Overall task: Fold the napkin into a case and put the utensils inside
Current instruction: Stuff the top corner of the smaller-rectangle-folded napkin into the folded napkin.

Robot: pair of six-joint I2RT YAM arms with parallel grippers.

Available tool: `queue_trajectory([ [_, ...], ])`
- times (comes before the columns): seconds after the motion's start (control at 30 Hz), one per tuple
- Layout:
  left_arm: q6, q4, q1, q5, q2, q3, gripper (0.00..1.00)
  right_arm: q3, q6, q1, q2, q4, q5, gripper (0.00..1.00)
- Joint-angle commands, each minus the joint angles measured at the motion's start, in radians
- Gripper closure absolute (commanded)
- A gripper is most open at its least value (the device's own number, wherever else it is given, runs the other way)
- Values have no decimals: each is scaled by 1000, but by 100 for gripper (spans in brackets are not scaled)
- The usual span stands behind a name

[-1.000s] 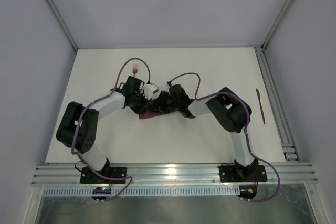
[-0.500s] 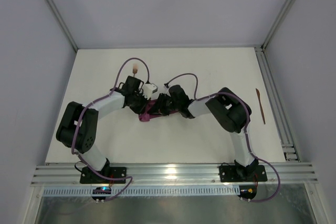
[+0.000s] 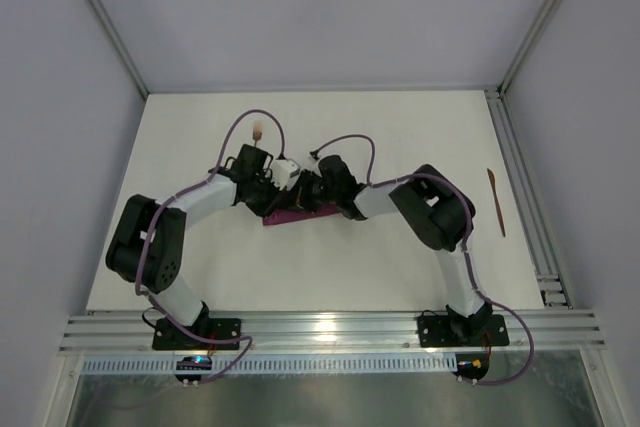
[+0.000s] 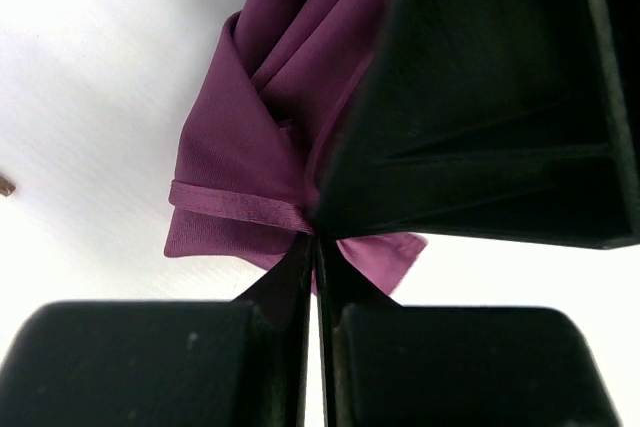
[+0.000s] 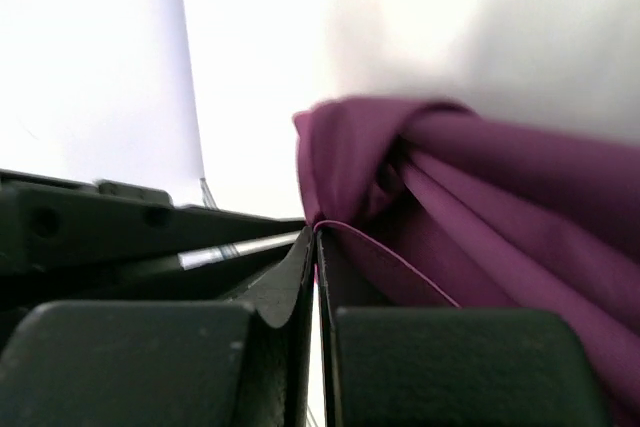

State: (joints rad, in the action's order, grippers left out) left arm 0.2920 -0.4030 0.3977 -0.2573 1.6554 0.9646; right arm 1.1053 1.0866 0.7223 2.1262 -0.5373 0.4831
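Right wrist view shows the right end effector [image 5: 316,237] has just clenched on a hem of the napkin [image 5: 480,197], bunched mid-frame on the bench [image 3: 400,137], where the left end effector [image 4: 315,247] also pinches it, so a two-handed fold seems ready to start.

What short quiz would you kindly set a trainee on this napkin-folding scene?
1. Multiple choice: the purple napkin is gripped by A) no fingers, B) one arm's fingers only, C) both the left fingers and the right fingers.
2. True or false: the napkin lies flat and fully spread.
3. How many utensils lie outside it?
Key: 1 C. 2 False, it is bunched. 3 Two.
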Motion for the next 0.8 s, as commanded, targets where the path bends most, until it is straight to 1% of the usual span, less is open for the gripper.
queue_trajectory([
  [0.0, 25, -11, -5, -8, -46, 0, 100, 79, 27, -12, 26, -32, -23, 97],
  [0.17, 41, -13, -5, -2, -45, -4, 100, 71, 90, -37, 70, -70, -57, 97],
  [0.47, 35, 0, -5, -29, -78, -15, 100, 80, 108, -37, 117, -72, -123, 97],
  [0.57, 47, -8, -7, -33, -71, -15, 100, 80, 125, -35, 124, -108, -120, 97],
  [0.63, 55, -10, -7, -36, -62, -15, 100, 80, 166, -26, 126, -168, -101, 97],
  [0.77, 56, 9, -5, -40, -57, -18, 100, 111, 182, -9, 129, -211, -101, 97],
])
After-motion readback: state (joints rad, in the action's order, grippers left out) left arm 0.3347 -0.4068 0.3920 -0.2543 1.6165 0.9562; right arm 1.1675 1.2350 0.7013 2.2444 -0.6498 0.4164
